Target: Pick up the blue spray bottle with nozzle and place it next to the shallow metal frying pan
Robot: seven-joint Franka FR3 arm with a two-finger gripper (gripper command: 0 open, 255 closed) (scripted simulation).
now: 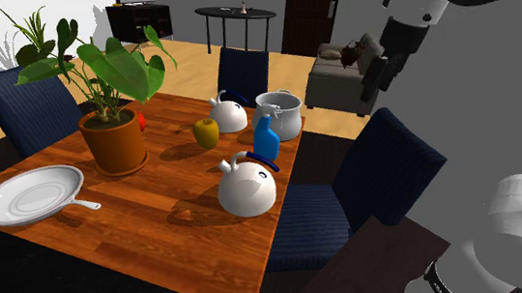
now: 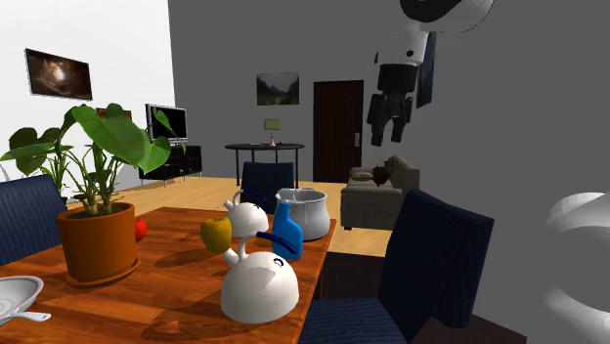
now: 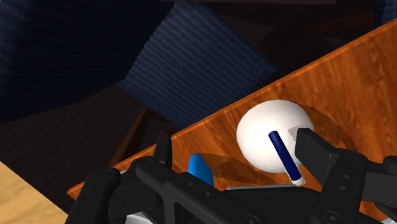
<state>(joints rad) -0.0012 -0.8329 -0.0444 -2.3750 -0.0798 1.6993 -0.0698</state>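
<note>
- your end effector (image 1: 376,80) hangs high in the air beside the surface (image 1: 160,232), above a dark blue chair (image 1: 388,173) and well apart from every thing. in the wrist view its two fingers (image 3: 164,147) stand apart with nothing between them, so it is open and empty.
- the blue spray bottle (image 1: 266,140) stands upright near the surface's edge on the shoulder view's right. it is between the white kettle (image 1: 247,188) in front and the grey pot (image 1: 282,116) behind, close to both.
- first risk, in my judgement: the kettle handle (image 3: 284,156) is also blue, and the wrist view shows it more plainly than the bottle. you could descend on the wrong thing.
- second risk: there is little room around the bottle. open fingers coming down may knock the kettle or the pot, or tip the bottle, which looks tall and narrow.
- third risk: the bottle is near the edge, so a push toward the chair could send it off the surface.
- the shallow pale pan (image 1: 29,196) lies at the opposite end, on the shoulder view's left, well apart from the bottle. the way there passes the yellow-green apple (image 1: 206,132) and the plant (image 1: 107,67) with wide leaves. a low carry may hit them, so lift high.
- the pan's handle (image 1: 86,204) points toward the middle. put the bottle beside the pan, not on its rim or handle.
</note>
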